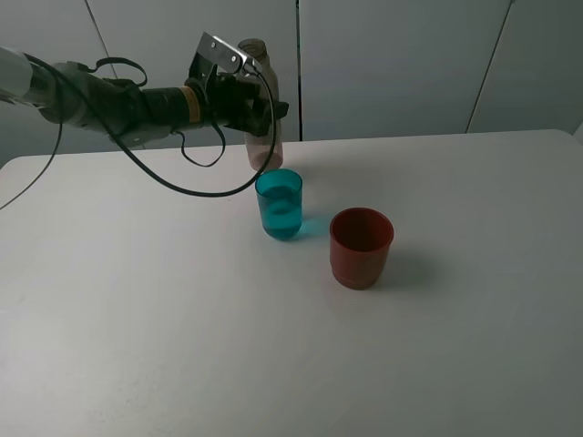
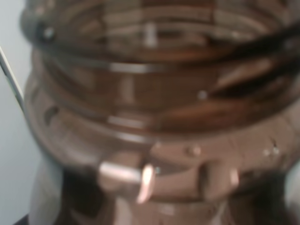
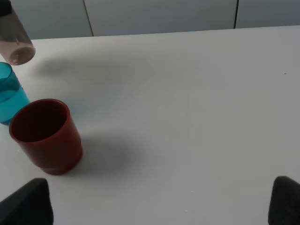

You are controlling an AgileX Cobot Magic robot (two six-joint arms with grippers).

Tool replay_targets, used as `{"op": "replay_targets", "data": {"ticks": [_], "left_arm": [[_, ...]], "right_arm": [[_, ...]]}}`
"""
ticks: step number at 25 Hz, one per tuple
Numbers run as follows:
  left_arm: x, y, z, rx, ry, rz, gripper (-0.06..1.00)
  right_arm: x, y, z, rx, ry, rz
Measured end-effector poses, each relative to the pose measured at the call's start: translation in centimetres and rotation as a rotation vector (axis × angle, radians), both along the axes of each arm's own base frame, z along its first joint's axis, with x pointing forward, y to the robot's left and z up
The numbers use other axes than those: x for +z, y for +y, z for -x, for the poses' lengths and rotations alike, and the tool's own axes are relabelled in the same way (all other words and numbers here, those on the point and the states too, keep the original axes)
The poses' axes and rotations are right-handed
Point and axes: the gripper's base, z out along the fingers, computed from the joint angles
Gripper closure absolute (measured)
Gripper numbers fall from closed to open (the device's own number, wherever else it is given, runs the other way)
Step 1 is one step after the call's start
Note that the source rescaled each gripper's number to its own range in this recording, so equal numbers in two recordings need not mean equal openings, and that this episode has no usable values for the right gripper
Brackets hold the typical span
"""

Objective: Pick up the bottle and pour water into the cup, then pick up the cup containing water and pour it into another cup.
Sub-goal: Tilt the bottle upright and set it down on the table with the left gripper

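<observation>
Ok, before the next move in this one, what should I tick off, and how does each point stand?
1. Left gripper closed on the bottle: ok.
2. Bottle upright, base clear of the table: ok; the right wrist view shows it hanging above its shadow.
3. Teal cup upright with water in it: ok, a level line shows through the side.
4. Red cup upright, looks empty, apart from the teal cup: ok.
5. Right gripper open and holding nothing: ok.
6. Water left in the bottle: cannot tell.
</observation>
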Motion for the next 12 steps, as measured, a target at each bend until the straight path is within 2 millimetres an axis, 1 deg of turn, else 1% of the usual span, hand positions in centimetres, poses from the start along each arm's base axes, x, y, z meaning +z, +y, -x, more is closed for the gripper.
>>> {"op": "replay_targets", "data": {"ticks": [3,12], "left_arm": [[-0.8,0.2,-0.2,0.008,0.008,-0.006,0.94],[-1.5,0.8,-0.6,0.052,0.012,-0.024,0.94]], "right_arm": [[0.0,0.0,0.0,0.000,0.000,0.000],[0.0,0.0,0.0,0.000,0.000,0.000]]}}
